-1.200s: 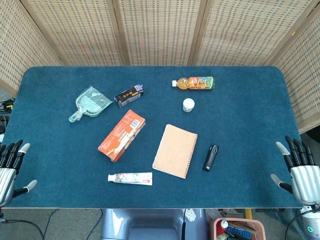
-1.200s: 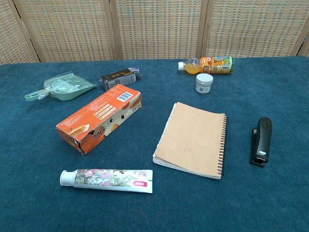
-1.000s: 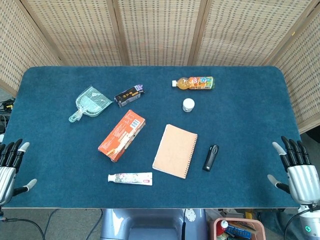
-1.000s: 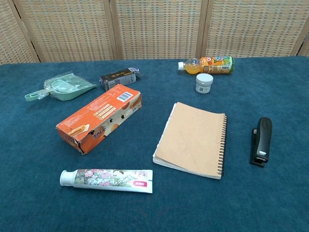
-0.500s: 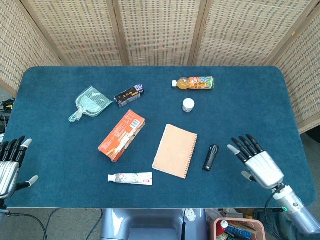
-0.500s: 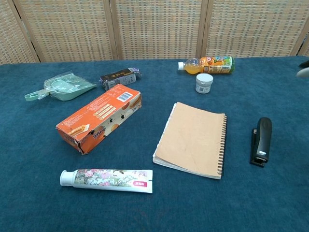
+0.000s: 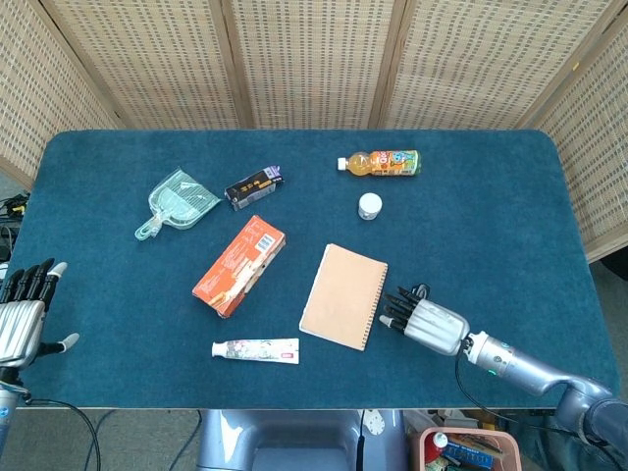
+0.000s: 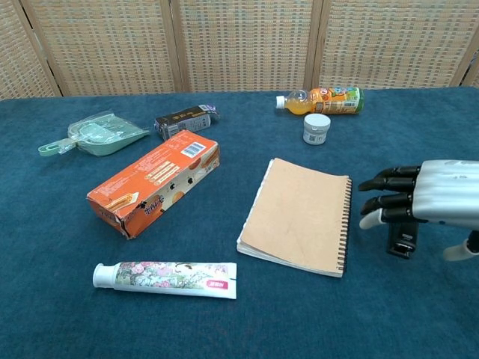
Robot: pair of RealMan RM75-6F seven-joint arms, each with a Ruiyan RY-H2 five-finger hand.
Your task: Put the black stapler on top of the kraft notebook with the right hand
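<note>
The kraft notebook (image 7: 343,294) (image 8: 299,213) lies flat at the table's middle front, spiral edge to the right. Just right of it lies the black stapler (image 8: 404,244), mostly hidden under my right hand (image 7: 424,321) (image 8: 428,200); only its near end shows in the chest view and its far tip (image 7: 421,290) in the head view. The hand hovers over it with fingers stretched toward the notebook and thumb apart, holding nothing. Whether it touches the stapler is unclear. My left hand (image 7: 26,316) stays open at the table's front left edge.
An orange box (image 7: 238,265) lies left of the notebook, with a toothpaste tube (image 7: 255,349) in front of it. Further back are a white jar (image 7: 369,205), an orange drink bottle (image 7: 381,162), a dark small carton (image 7: 254,186) and a green scoop (image 7: 177,201).
My right hand has swept in from the table's right front edge to a spot over the stapler, covering most of it. The stapler and notebook have not moved.
</note>
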